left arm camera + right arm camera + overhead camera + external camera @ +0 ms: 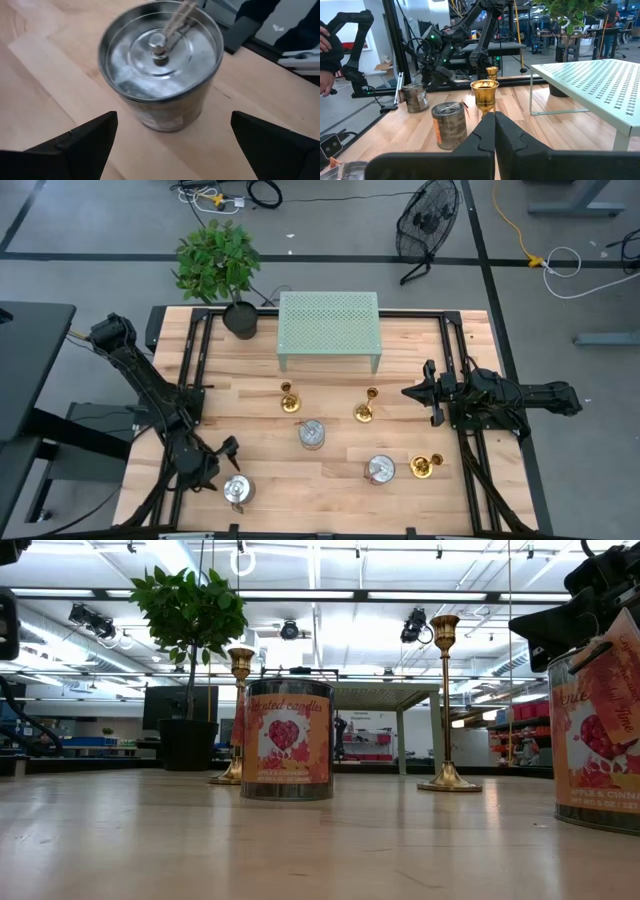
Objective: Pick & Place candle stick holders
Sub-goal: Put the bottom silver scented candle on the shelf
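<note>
A: Status, left side first?

B: My left gripper (pixel 228 448) is near the front left corner of the tabletop (pixel 330 480), fingers spread as wide as they go, nothing held. It hangs just above the front-left tin (pixel 237 491), and in my left wrist view that tin (pixel 161 65) sits between the two finger tips, not touched.

A: The candle stick holders?

B: There are three. The left candle stick holder (pixel 289 398) stands upright mid-tabletop, in front of the left leg of the green perforated riser (pixel 329 328). The middle candle stick holder (pixel 365 408) is upright too, in front of the riser's right leg. The centre tin (pixel 312 434) sits between those two, a bit nearer the front edge. The low view shows both holders standing behind that tin (pixel 287 737).

A: And the third?

B: The right candle stick holder (pixel 426 466) is near the front right corner, just beside the right tin (pixel 380 470). It's upright too.

A: Right arm?

B: My right gripper (pixel 412 392) is by the right edge, pointing inward toward the middle holder, fingers fully closed on nothing. In the right wrist view the closed tips (pixel 494 120) line up just below that holder's gold cup (pixel 484 92).

A: Anything else?

B: A potted plant (pixel 218 265) stands at the back edge, left of the riser.
</note>
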Robot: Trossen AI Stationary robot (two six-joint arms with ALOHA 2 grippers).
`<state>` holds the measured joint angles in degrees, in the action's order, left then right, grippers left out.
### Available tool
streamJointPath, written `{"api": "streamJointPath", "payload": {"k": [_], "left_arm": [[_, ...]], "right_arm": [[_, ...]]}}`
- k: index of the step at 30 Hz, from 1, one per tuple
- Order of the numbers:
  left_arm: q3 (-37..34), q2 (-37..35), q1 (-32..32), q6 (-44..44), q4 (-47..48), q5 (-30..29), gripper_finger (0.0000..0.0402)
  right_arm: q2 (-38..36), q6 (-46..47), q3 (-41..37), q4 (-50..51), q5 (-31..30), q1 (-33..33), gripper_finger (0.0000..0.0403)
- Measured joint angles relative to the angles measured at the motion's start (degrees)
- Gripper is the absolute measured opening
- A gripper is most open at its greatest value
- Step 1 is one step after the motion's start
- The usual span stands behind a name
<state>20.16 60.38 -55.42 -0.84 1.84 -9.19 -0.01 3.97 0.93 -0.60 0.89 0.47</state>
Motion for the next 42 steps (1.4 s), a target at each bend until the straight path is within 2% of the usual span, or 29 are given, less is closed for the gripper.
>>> {"api": "streamJointPath", "payload": {"k": [18, 27, 33, 42], "left_arm": [[0.0, 0.65, 0.27, -0.47, -2.06, -3.15, 0.0399], [0.0, 4.39, 2.01, -1.92, -7.06, -2.03, 0.0399], [0.0, 4.96, 2.01, -2.04, -9.33, 2.57, 0.0399], [0.0, 4.94, 2.01, -3.04, -11.7, 2.4, 0.0399]], "right_arm": [[0.0, 0.01, 0.0, 0.0, 0.0, -0.02, 0.0003], [0.0, 0.02, 0.0, 0.0, 0.01, -0.01, 0.0003], [0.0, 0.02, 0.01, 0.0, 0.0, 0.0, 0.0003], [0.0, 0.01, 0.01, 0.01, 0.01, 0.0, 0.0003]]}}
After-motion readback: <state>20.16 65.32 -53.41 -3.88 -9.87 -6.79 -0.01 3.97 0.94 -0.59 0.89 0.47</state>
